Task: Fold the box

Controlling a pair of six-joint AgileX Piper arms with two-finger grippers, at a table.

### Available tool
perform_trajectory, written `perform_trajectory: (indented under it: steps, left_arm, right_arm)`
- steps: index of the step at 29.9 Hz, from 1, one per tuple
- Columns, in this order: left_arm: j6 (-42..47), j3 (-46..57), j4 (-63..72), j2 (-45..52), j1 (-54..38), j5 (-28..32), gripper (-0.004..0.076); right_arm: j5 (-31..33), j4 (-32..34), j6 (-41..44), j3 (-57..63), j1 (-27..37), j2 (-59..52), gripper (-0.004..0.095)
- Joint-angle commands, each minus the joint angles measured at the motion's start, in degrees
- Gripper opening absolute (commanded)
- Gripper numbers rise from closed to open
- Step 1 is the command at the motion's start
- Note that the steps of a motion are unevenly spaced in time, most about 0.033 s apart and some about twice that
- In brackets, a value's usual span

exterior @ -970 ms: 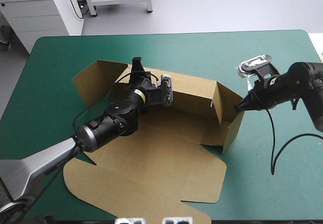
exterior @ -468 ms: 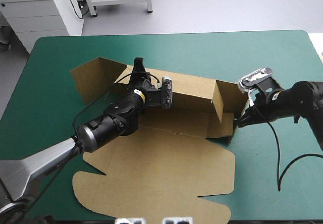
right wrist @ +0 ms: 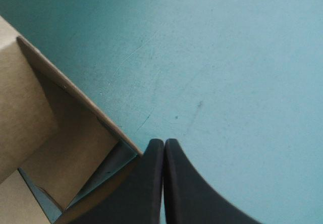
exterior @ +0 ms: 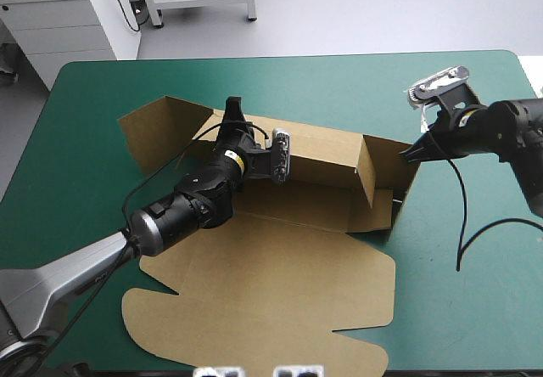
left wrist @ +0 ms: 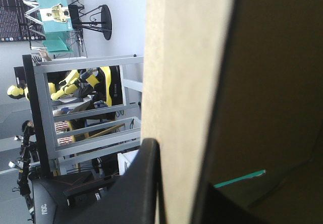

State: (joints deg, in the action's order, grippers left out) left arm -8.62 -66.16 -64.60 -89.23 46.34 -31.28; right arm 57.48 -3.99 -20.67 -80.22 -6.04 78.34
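The brown box lies mid-table with its long back wall raised, a flap spread to the left and the lid flat toward the front. My left gripper is at the back wall's left end, shut on the wall. In the left wrist view the pale board edge runs up between the black fingers. My right gripper is shut, its tip at the top edge of the raised right end wall. In the right wrist view the shut fingertips sit just beside the box corner.
The lid's front edge reaches close to the table's front edge. The teal-green cover shows beyond the box toward the far edge, and also to the right of it.
The lid slid a little to the right and the box's right end wall came upright. My right gripper dropped to that wall's base, then rose to its top edge. The left gripper kept its hold.
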Motion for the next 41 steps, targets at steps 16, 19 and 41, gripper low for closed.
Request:
perform_trajectory:
  steps: [16,19,41]
  left_arm:
    - [0.3,-0.4,3.9,1.2,0.0,-1.2,-0.0008]
    - [0.3,-0.4,3.9,1.2,0.0,-1.2,-0.0008]
    - [0.3,-0.4,3.9,1.2,0.0,-0.6,-0.0008]
  right_arm:
    - [10.2,-9.4,-2.6,3.7,0.2,-0.1,-0.0013]
    - [9.9,-11.5,-3.1,7.8,0.2,-2.2,-0.0013]
    - [0.0,1.6,2.4,-1.7,0.2,-1.8,-0.0014]
